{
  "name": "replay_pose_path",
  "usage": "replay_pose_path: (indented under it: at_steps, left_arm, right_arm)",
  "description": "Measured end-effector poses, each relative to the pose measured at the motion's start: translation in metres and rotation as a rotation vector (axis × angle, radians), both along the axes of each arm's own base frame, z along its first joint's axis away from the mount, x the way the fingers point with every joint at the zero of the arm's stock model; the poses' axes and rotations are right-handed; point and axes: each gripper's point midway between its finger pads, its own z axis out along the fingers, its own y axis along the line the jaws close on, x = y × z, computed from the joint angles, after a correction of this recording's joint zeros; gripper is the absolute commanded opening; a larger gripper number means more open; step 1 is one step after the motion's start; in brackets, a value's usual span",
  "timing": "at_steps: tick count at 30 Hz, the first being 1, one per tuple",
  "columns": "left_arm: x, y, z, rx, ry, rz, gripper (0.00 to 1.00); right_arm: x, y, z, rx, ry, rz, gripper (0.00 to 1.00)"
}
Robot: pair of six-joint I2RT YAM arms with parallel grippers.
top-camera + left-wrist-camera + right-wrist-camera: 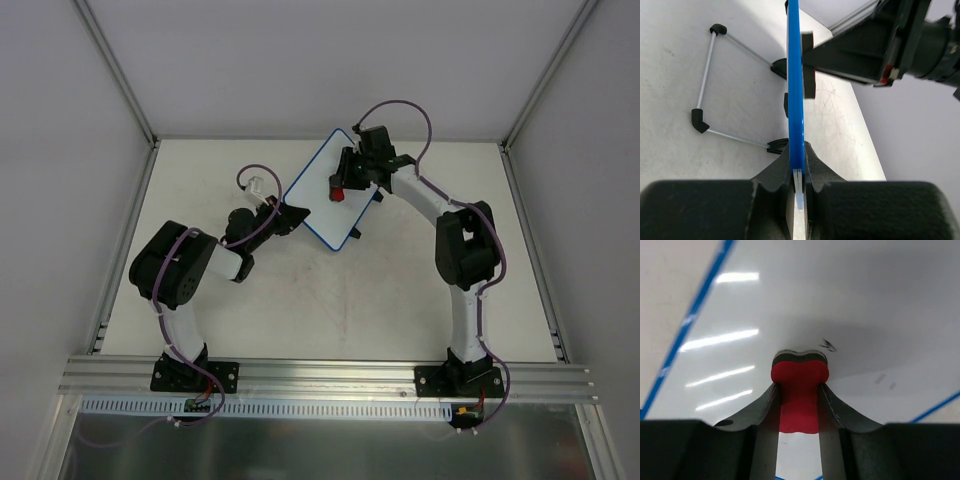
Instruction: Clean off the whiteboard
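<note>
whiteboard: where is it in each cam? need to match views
Top external: whiteboard just above centre, angled, between the arms.
Left wrist: edge-on, a vertical blue strip at centre, clamped in the left jaws.
Right wrist: its white face fills most of the frame, behind the red eraser.
Shared landmark: the blue rim.

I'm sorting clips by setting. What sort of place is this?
Probably a robotics lab test cell: a left arm and right arm bolted to an aluminium rail, a white table, and plain white wall panels enclosing it.
</note>
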Motion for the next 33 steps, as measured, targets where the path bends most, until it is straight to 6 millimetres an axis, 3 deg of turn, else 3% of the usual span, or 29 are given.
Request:
replay_pose_path:
  at_steps: [6, 13, 17, 26, 33]
  left_arm:
    - [0.000, 0.000, 0.000, -0.002, 0.004, 0.000, 0.00]
    - [0.001, 0.000, -0.001, -0.004, 0.009, 0.001, 0.00]
    - [0.000, 0.000, -0.001, -0.005, 0.014, 0.001, 0.00]
    - [0.000, -0.001, -0.001, -0.001, 0.010, -0.004, 0.00]
    - [0.000, -0.001, -0.001, 0.000, 0.008, -0.006, 0.00]
  right_arm:
    - [0.005, 0.044, 0.033, 0.054, -0.087, 0.133, 0.00]
    - [0.009, 0.041, 0.032, 0.041, -0.085, 0.127, 0.00]
    - [0.016, 0.021, 0.018, 0.049, -0.041, 0.065, 0.00]
    - [0.025, -0.060, -0.037, 0.002, 0.095, -0.150, 0.00]
    - [0.023, -0.066, -0.042, 0.017, 0.084, -0.160, 0.00]
